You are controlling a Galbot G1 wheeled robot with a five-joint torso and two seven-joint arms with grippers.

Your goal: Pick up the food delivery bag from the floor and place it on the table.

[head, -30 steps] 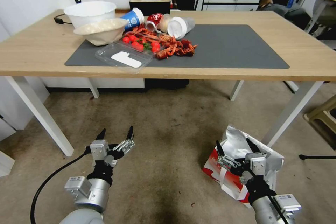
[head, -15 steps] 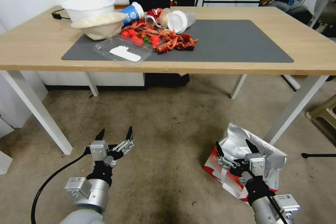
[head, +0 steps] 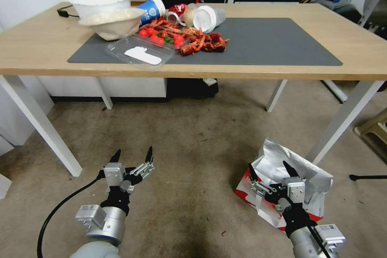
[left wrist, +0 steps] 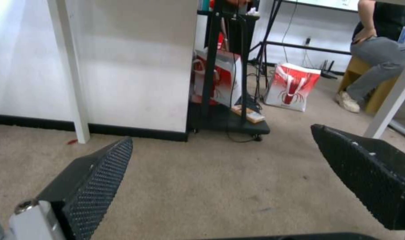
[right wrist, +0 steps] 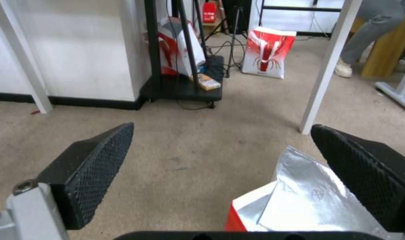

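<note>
On the floor [head: 193,145], beside a leg of the table [head: 282,76], the food delivery bag [head: 310,177] stood open. Above it hung the right gripper [head: 272,171], jaws spread wide and empty. Well apart, the left gripper [head: 132,154] was likewise open, holding nothing.

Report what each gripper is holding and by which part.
Nothing is held. The left gripper and right gripper are both open; the right one hangs above the food delivery bag on the floor, not gripping it.
</note>
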